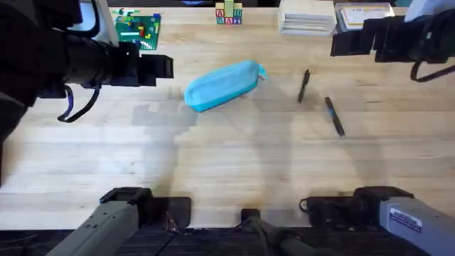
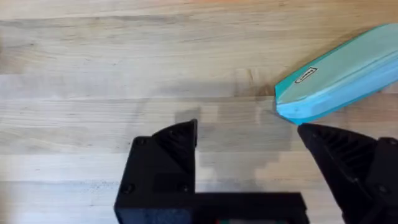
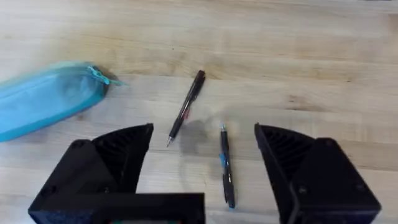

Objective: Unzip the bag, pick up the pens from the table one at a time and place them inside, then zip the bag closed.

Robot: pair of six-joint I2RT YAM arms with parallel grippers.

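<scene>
In the overhead view the bag (image 1: pixel 224 84) lies closed near the middle of the tabletop (image 1: pixel 227 163), its long axis running from about 8 o'clock to 2 o'clock, with the zipper pull at the 2 o'clock end. The left claw (image 1: pixel 168 66) hangs at the bag's 9 o'clock side, near its lower end, and looks the nearer of the 2; the right claw (image 1: pixel 334 44) is well apart, off toward 2 o'clock. 2 pens lie to the bag's 3 o'clock: the nearer pen (image 1: pixel 303 85) stands almost 12-to-6, the farther pen (image 1: pixel 335 116) slants from 11 to 5. A Lego plate (image 1: pixel 138 29), letter blocks (image 1: pixel 229 13) and stacked booklets (image 1: pixel 307 16) sit along the far edge, out of the way. In the left wrist view the left claw (image 2: pixel 249 134) stands wide and empty, the bag's blunt end (image 2: pixel 339 74) just beyond 1 fingertip (image 2: pixel 311 132). In the right wrist view the right claw (image 3: pixel 204 134) is also wide and empty, both pens lying between its fingers on bare wood, the bag's zipper end (image 3: pixel 93 73) off to 1 side; nothing blocks either reach, I judge.
</scene>
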